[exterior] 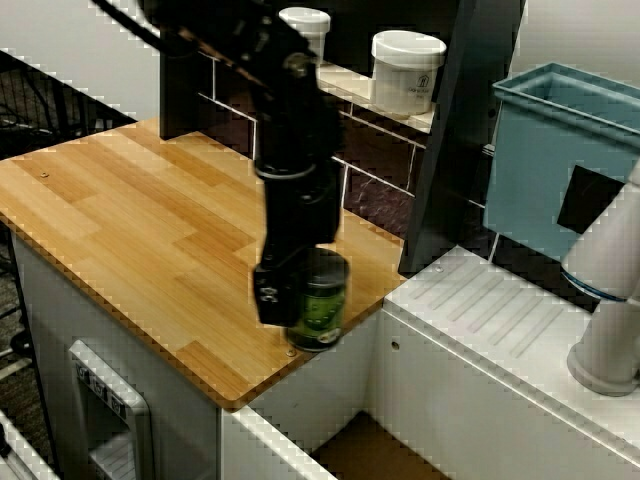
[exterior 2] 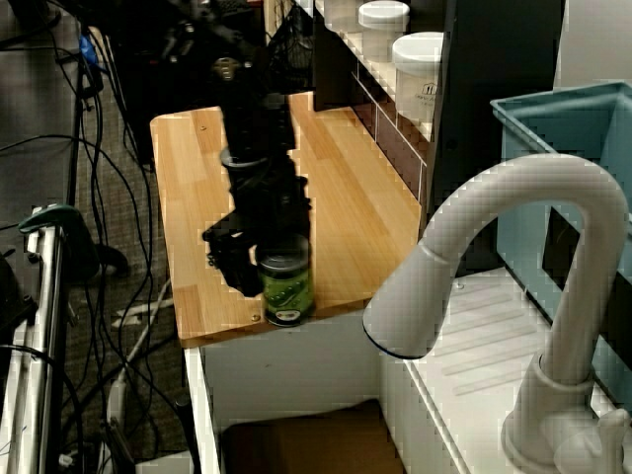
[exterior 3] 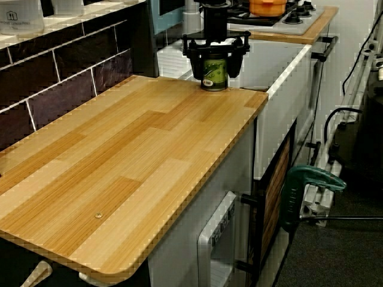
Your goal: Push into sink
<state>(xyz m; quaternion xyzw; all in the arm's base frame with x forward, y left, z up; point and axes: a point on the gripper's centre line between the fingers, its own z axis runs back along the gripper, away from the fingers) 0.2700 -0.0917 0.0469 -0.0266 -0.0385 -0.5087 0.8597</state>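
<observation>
A dark can with a green label (exterior: 321,305) stands upright on the wooden counter (exterior: 130,230), right at the corner that borders the sink (exterior: 362,450). My black gripper (exterior 3: 215,58) hangs over the can (exterior 3: 214,73), its fingers spread wider than the can, one on each side with a gap showing. From the side view the gripper (exterior 2: 259,259) sits mostly on the counter side of the can (exterior 2: 286,286). The sink's brownish floor (exterior 2: 296,442) lies just below and beyond the counter edge.
A white faucet (exterior 2: 538,247) arches over the sink, with the ribbed draining surface (exterior: 500,315) beside it. A teal-blue box (exterior: 560,160) stands behind. White jars (exterior: 406,70) sit on the wall shelf. A stove with an orange pot (exterior 3: 268,6) lies beyond the sink.
</observation>
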